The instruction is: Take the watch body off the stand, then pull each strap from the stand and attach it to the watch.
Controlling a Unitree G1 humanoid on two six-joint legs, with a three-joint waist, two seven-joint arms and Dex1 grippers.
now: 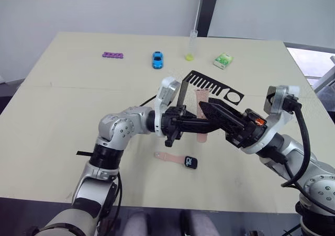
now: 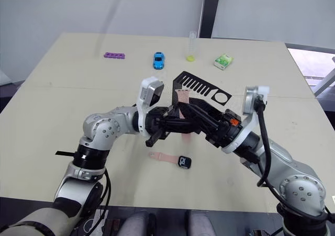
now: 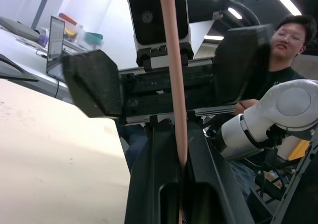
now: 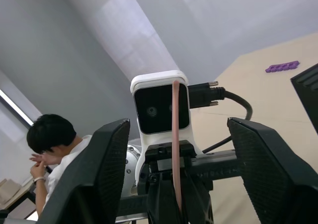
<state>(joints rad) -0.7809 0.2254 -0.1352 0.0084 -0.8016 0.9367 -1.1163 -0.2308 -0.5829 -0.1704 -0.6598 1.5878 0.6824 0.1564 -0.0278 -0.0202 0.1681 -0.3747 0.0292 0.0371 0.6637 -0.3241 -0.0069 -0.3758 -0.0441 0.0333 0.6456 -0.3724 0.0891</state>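
Pinching strap (image 3: 171,75) | left gripper (image 3: 183,182) closed | right gripper (image 4: 176,159) wide apart

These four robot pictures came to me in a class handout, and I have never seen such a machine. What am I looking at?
It is a humanoid robot with two arms, each ending in a gripper of two black fingers. The two wide pictures come from a camera pair on its head, looking down over a beige table. The other two come from cameras on its wrists, each looking along its own fingers at the opposite gripper; people show in their backgrounds.

The left gripper is shut on a pink-tan strap. The right gripper faces it with fingers wide open on either side of the strap.

On the table lie the watch body with the other strap attached, the black stand, a blue toy car, a purple piece, a green-white box and a clear tube.
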